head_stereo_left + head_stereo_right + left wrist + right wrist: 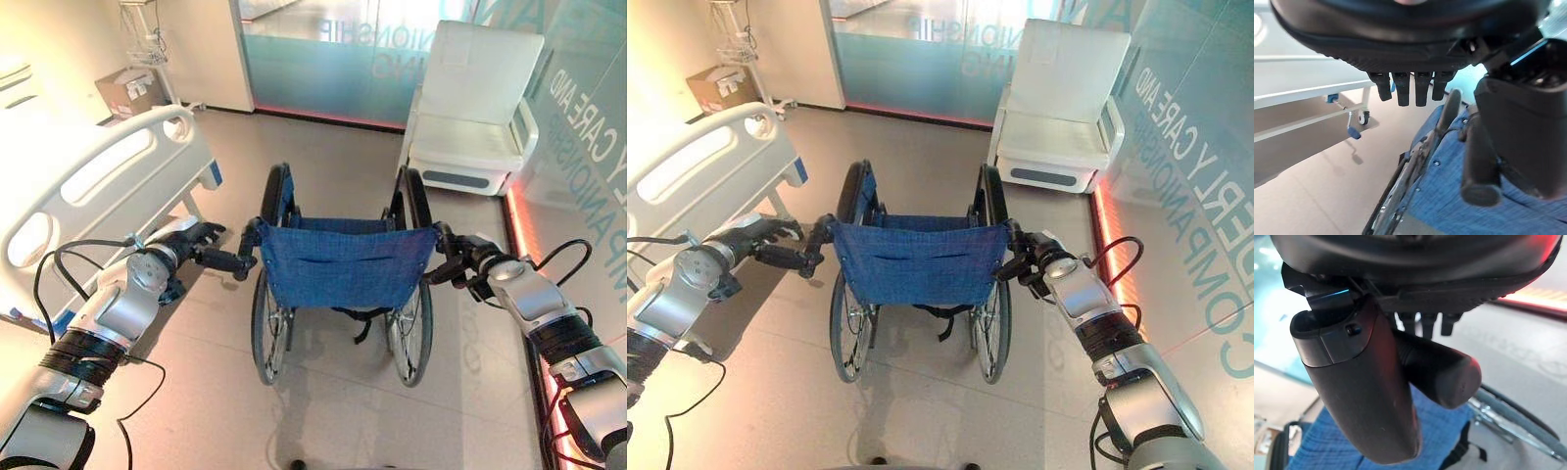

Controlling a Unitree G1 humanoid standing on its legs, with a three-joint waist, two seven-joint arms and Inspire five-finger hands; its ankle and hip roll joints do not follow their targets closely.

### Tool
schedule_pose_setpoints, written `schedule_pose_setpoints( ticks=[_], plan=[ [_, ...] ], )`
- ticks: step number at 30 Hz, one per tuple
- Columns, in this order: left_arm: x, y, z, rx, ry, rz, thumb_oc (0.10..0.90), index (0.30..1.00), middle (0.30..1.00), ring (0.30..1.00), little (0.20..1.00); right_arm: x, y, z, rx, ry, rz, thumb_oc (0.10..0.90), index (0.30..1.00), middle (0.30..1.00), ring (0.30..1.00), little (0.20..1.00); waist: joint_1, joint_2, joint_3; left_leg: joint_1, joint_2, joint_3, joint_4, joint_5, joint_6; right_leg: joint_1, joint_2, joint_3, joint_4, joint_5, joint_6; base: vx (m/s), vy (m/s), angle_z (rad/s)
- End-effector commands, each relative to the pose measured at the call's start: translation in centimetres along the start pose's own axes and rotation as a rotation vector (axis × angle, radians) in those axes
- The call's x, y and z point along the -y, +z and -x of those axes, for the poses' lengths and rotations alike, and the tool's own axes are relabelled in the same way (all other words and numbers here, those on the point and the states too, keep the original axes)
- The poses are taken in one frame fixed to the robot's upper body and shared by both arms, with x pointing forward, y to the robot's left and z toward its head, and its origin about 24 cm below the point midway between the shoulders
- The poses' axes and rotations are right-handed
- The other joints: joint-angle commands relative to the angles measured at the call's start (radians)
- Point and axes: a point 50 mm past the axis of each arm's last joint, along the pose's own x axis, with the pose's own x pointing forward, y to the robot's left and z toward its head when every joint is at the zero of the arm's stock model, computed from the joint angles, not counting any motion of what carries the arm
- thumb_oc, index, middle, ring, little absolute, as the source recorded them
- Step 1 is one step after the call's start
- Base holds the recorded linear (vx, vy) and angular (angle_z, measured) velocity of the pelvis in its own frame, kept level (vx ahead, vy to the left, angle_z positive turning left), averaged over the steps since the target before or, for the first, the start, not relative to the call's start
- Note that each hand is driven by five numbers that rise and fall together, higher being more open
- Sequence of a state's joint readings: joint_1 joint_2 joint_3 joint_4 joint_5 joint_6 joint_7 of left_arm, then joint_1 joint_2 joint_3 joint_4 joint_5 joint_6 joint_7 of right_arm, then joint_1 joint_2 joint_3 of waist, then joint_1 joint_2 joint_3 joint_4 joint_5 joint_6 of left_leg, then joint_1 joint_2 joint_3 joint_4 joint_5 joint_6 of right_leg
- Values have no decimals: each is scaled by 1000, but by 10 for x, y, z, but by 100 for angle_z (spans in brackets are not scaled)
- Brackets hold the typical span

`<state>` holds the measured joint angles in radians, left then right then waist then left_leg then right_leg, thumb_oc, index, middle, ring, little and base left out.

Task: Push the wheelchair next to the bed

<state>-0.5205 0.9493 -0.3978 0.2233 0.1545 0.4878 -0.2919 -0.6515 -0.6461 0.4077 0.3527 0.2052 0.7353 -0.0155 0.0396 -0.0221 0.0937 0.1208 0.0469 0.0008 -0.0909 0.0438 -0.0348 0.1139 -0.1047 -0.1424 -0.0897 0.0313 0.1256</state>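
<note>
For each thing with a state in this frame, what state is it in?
Blue-backed wheelchair: unfolded, seat unoccupied, standing apart from the bed.
White hospital bed: side rail raised.
White armchair: unoccupied.
Left hand: open, at the left push handle.
Right hand: open, at the right push handle.

A white armchair [477,108] with a tall padded back stands on the floor [333,411] well beyond the right-side fingers [1422,323], up against a frosted glass wall [333,59] that carries pale lettering. A glowing red strip [517,230] runs along the base of the glass, just past the chair's foot. Far beyond the left-side fingers [1400,90], a brown cardboard box [130,91] sits on the floor near the corner. Just beside it rises a white stand [149,39] hung with thin tubing.
</note>
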Motion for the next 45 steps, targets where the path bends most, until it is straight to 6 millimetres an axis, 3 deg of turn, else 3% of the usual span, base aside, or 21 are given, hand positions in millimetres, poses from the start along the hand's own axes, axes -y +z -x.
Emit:
schedule_pose_setpoints(
  ticks=[1, 11, 20, 30, 31, 32, 33, 34, 36, 45],
  plan=[
    [-45, 24, -5, 32, 209, -59, 800, 900, 900, 900, 900, -3, 37, -1, 110, -22, 45, 800, 900, 900, 900, 900, 0, 15, -54, -14, -122, -13, 4, -35, 72, 4, 72, 24, 8, 23, -64, 0, 0, 0],
    [-2, 42, -38, 67, 194, 12, 800, 900, 900, 900, 900, -30, 52, -7, 111, 38, 36, 800, 900, 900, 900, 900, -24, 11, -58, -8, -120, 0, 4, -44, 68, 4, 74, 39, 9, 20, -66, -2, -1, 0],
    [6, 46, -53, -48, 152, -30, 800, 900, 900, 900, 900, -42, 66, -12, 90, 68, 46, 800, 900, 900, 900, 900, -37, 12, -61, -6, -116, 17, 4, -44, 65, 2, 75, 45, 11, 21, -67, 0, 0, 0],
    [14, 45, -61, -89, 155, -8, 800, 900, 900, 900, 900, -55, 65, -19, 22, 126, 58, 800, 900, 900, 900, 900, -37, 12, -65, -9, -114, 20, 4, -43, 64, 1, 76, 49, 11, 20, -70, 13, -2, -1],
    [16, 47, -61, -81, 152, 1, 800, 900, 900, 900, 900, -58, 65, -20, 17, 131, 54, 637, 655, 655, 655, 655, -35, 12, -65, -9, -115, 18, 4, -43, 64, 1, 76, 49, 10, 20, -70, 0, 0, 0],
    [16, 47, -61, -81, 152, 1, 800, 900, 900, 900, 900, -58, 65, -20, 17, 131, 54, 637, 655, 655, 655, 655, -35, 12, -65, -10, -115, 18, 4, -43, 64, 1, 76, 49, 10, 20, -70, 0, 0, 0],
    [19, 50, -62, -70, 145, 8, 729, 794, 794, 794, 794, -61, 65, -21, 14, 134, 48, 400, 300, 300, 300, 300, -34, 12, -65, -10, -115, 17, 4, -43, 65, 0, 76, 48, 10, 20, -71, 0, 0, 0],
    [21, 52, -62, -62, 136, 12, 591, 587, 587, 587, 587, -64, 66, -21, 12, 135, 46, 400, 300, 300, 300, 300, -33, 13, -64, -10, -115, 17, 4, -44, 65, 0, 75, 48, 10, 20, -71, 0, 0, 0],
    [29, 55, -63, -42, 111, 17, 400, 300, 300, 300, 300, -69, 66, -22, 5, 135, 35, 400, 300, 300, 300, 300, -29, 14, -63, -12, -116, 16, 4, -43, 66, -2, 75, 48, 12, 20, -72, 0, 0, 0],
    [49, 48, -64, -23, 65, 90, 400, 300, 300, 300, 300, -71, 74, -21, 78, 54, 1, 400, 300, 300, 300, 300, -25, 23, -61, -12, -117, 11, 4, -42, 69, -4, 76, 52, 19, 16, -76, 18, 10, 0]
  ],
)
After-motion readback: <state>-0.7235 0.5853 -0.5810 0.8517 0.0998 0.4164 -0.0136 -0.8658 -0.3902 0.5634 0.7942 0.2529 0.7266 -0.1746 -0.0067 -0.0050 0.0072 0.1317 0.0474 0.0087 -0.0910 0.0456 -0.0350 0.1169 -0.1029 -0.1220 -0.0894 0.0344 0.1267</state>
